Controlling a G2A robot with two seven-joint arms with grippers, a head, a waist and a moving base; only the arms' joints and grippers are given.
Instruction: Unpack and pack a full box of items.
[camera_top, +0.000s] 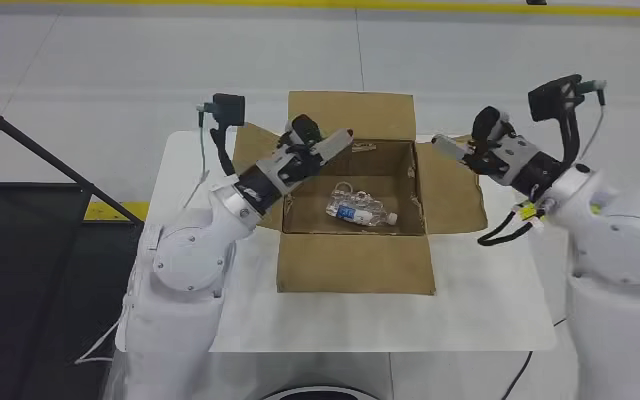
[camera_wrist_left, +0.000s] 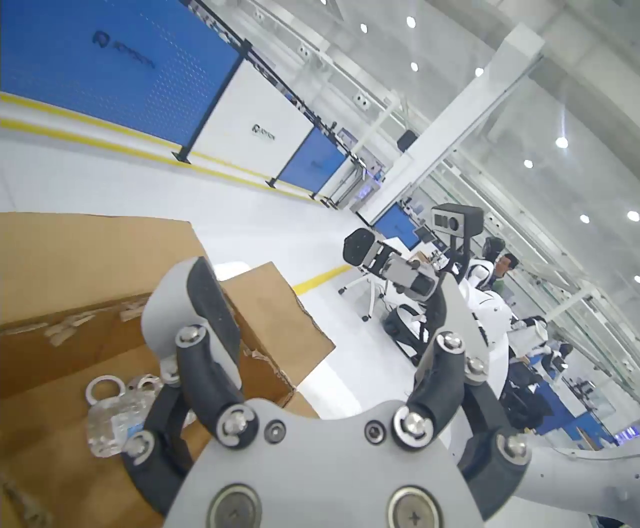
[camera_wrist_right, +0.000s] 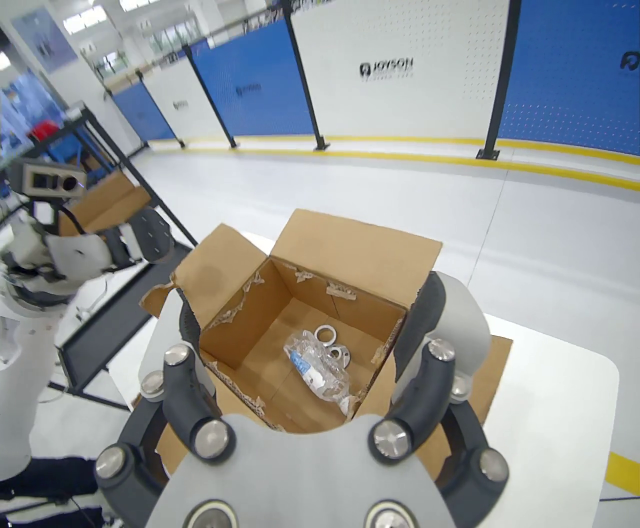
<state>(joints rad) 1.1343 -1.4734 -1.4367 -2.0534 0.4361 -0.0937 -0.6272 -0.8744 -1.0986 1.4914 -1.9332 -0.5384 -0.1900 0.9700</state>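
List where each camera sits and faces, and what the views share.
Top view: above the arms, looking down at the table and open box; both arms show, left gripper at the box's rim, right gripper over a side flap.
Left wrist view: on that wrist, facing across the box into the hall; own open fingers, right arm farther off.
Right wrist view: on that wrist, looking down into the box; own open fingers, left arm farther off.
Shared: all three show the box and crushed bottle inside.

White worktop (camera_top: 480, 310) with rounded corners on a pale floor (camera_top: 120, 70). Black metal rack (camera_top: 50, 280) just beside it. Yellow floor line (camera_top: 400, 6) beyond, then blue and white partition panels (camera_wrist_right: 400, 100) on black posts (camera_wrist_right: 305, 85).
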